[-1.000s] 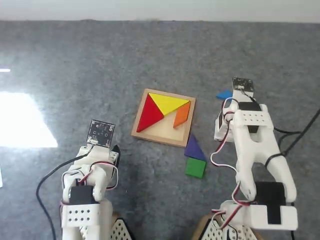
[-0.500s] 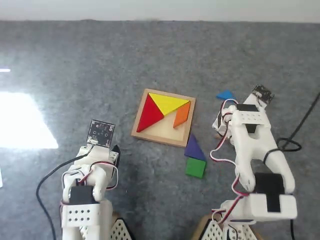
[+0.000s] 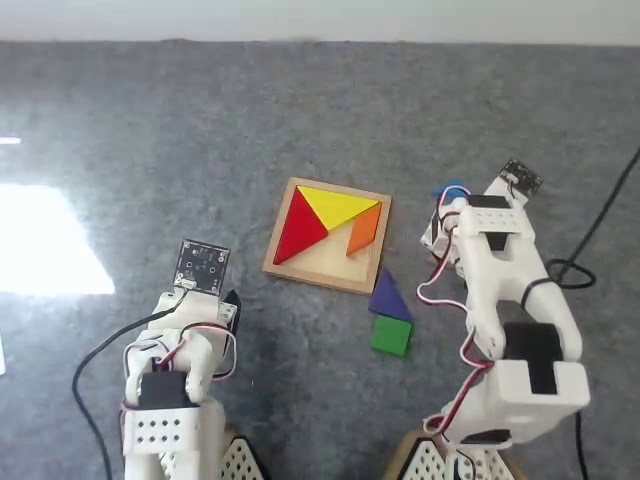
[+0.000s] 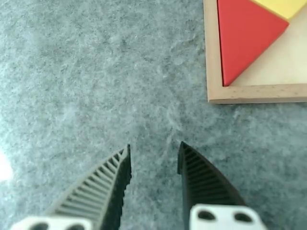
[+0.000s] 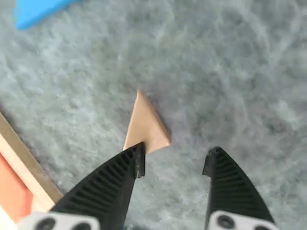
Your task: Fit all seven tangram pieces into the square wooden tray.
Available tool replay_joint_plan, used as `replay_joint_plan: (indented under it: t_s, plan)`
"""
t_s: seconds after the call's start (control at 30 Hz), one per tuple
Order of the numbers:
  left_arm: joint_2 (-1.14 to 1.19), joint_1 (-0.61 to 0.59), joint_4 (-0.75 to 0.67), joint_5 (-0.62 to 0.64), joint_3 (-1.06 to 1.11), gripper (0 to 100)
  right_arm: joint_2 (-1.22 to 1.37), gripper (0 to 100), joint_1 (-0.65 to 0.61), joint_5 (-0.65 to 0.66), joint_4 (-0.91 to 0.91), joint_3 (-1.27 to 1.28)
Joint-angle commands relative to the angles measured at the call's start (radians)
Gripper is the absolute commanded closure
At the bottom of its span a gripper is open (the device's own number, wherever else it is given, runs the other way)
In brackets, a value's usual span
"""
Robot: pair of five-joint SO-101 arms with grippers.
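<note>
Wooden tray [image 3: 320,265]: on counter [image 3: 200,130], holds red triangle [image 3: 298,228], yellow triangle [image 3: 335,205], orange piece [image 3: 365,230]. Purple triangle [image 3: 388,295], green square [image 3: 391,335]: beside tray. Right pincer [image 5: 176,149]: parted, empty, above tan triangle [image 5: 146,125]. Left pincer [image 4: 154,147]: parted, empty, near tray.

Light: we are seeing it bright, even.
Glare: white patch is washing out the table [image 3: 150,120] at its left edge.
Shadows: falling soft, faint.

My worktop [image 3: 180,110]: grey, felt-like covering with a fibrous texture. Along its far edge: a strip of pale wall [image 3: 320,18]. To my left: a bright patch of light [image 3: 40,240] on the grey surface.
</note>
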Motion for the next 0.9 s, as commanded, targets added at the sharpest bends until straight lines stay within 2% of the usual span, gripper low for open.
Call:
replay_joint_plan:
  t_s: [0.0,0.2,0.33,0.57,0.87]
  plan:
    - [-0.015,-0.006,0.000,-0.012,-0.008,85,0.041,77.9,-0.013,0.014,-0.008,-0.107]
    - [-0.015,-0.006,0.000,-0.012,-0.008,85,0.142,77.9,-0.012,0.043,-0.005,-0.186]
    - [-0.015,-0.006,0.000,-0.012,-0.008,85,0.116,77.9,-0.013,0.035,0.061,-0.218]
    - [-0.015,-0.006,0.000,-0.012,-0.008,85,0.004,77.9,-0.013,-0.180,0.067,-0.227]
    - [-0.015,-0.006,0.000,-0.012,-0.008,85,0.013,77.9,-0.004,-0.193,0.033,-0.222]
